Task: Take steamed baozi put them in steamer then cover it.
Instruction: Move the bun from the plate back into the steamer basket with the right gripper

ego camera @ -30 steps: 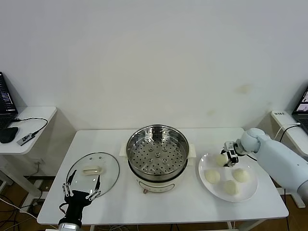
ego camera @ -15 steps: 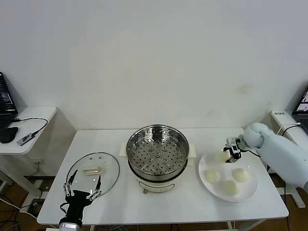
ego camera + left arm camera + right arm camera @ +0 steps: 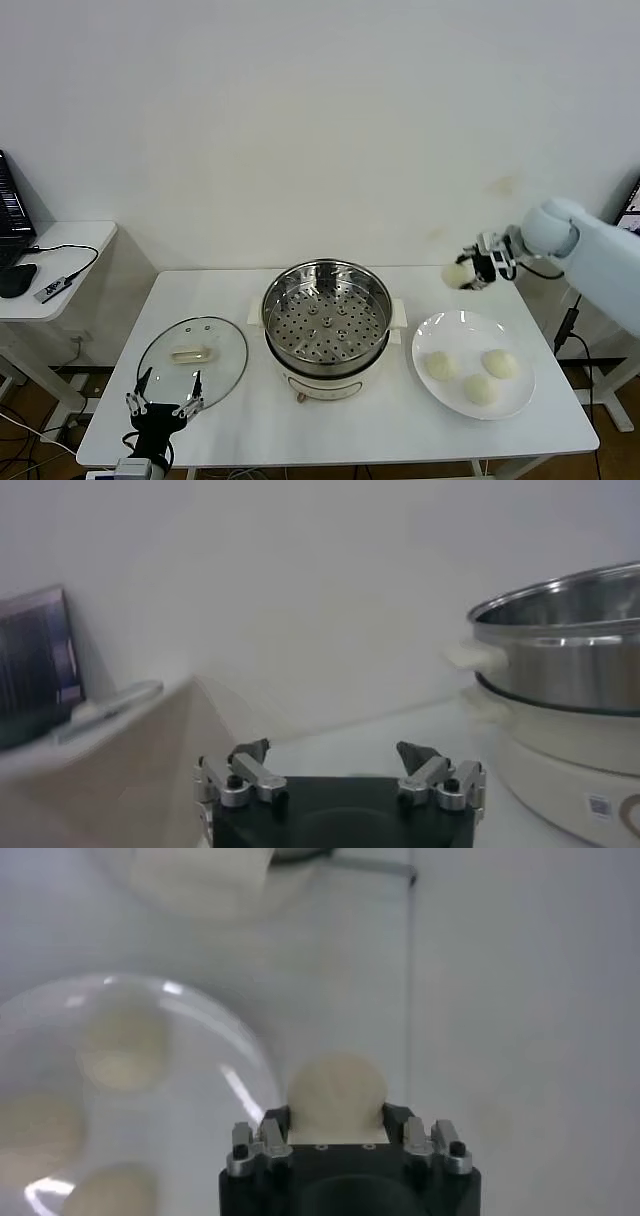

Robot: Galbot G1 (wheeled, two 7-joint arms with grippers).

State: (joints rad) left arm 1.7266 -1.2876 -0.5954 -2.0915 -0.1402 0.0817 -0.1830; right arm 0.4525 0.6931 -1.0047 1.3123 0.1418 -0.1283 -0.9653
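My right gripper (image 3: 468,273) is shut on one cream-white baozi (image 3: 457,275), lifted above the table at the back of the plate; the wrist view shows that baozi (image 3: 336,1093) squeezed between the fingers. Three more baozi (image 3: 441,365) (image 3: 500,363) (image 3: 481,389) lie on the white plate (image 3: 445,333). The steel perforated steamer (image 3: 327,313) sits empty on its cream pot at the table's middle. The glass cover (image 3: 193,358) with its cream handle lies flat at the left. My left gripper (image 3: 162,406) hangs open at the front edge just below the cover, holding nothing.
A side table (image 3: 55,262) with a mouse, cable and laptop stands at the far left. Another laptop (image 3: 632,206) sits at the far right. In the left wrist view the steamer's wall (image 3: 560,645) rises close beside my open gripper (image 3: 333,752).
My right gripper has lifted one baozi off the plate and carried it up and back. The left gripper has drawn back slightly toward the table's front edge.
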